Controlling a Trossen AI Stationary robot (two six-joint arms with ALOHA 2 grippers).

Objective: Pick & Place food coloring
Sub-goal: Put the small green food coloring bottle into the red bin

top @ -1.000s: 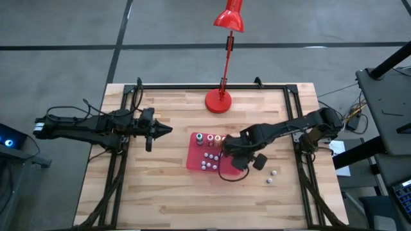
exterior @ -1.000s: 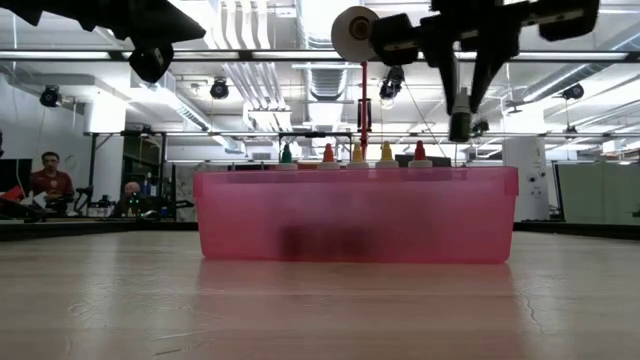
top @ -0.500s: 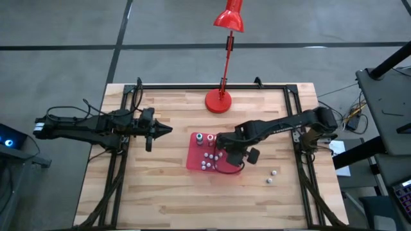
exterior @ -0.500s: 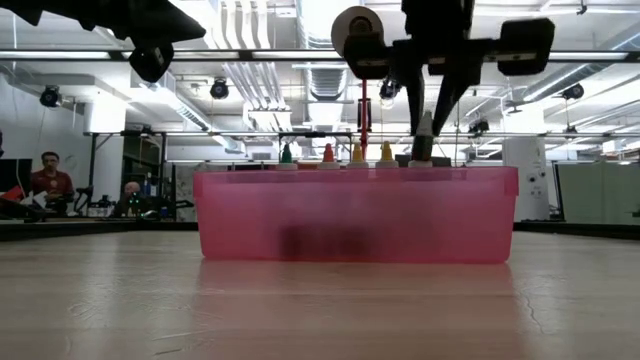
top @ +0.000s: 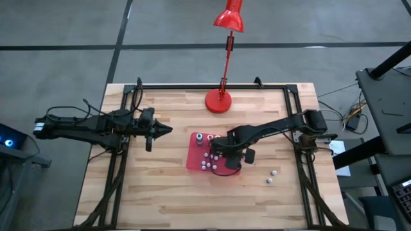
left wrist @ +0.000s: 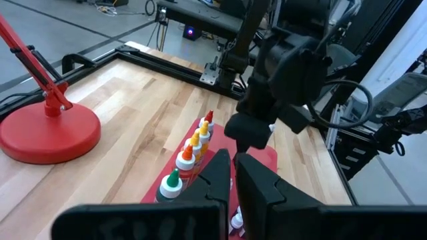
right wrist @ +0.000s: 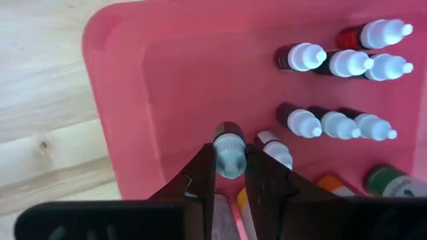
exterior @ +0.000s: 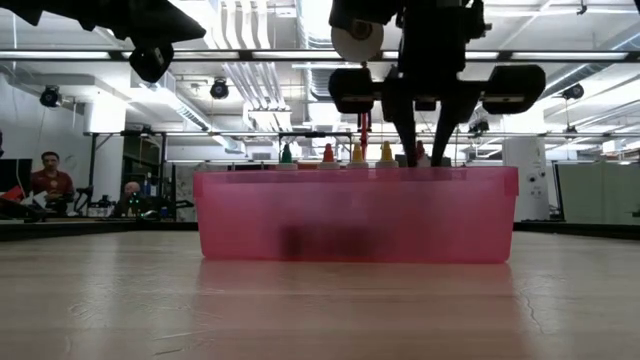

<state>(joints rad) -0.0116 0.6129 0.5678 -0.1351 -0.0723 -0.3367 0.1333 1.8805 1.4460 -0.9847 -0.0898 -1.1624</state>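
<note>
My right fingers [right wrist: 230,175] pinch one small bottle [right wrist: 229,148] by its neck, just under the pale cap, and I hold it over the red tray [top: 194,160], close to the tray floor by the look of it. In the wrist view the cap sits squarely between my two fingers with the dark body pointing away from me.

The bottle looks very light, so weight is no worry. I judge it to be thin squeezable plastic: stiff at the cap and neck, softer at the belly. That is why the neck is the right place to hold, since squeezing the body might deform it or push dye out. The plastic is smooth and the shape is round, so it could twist or slip between my flat fingers if I tip it fast.

Other bottles already stand in the tray: a row with coloured caps [exterior: 352,152] along one wall, and white-capped ones [right wrist: 333,123] in short rows near where I hover. They are narrow and probably topple easily, so I should set mine down straight and apart from its neighbours.

Two small pale pieces [top: 272,176] lie on the table [top: 167,192] beside the tray.

My left fingers [top: 168,130] are pressed together, empty, waiting above the table well off to the left of the tray.
</note>
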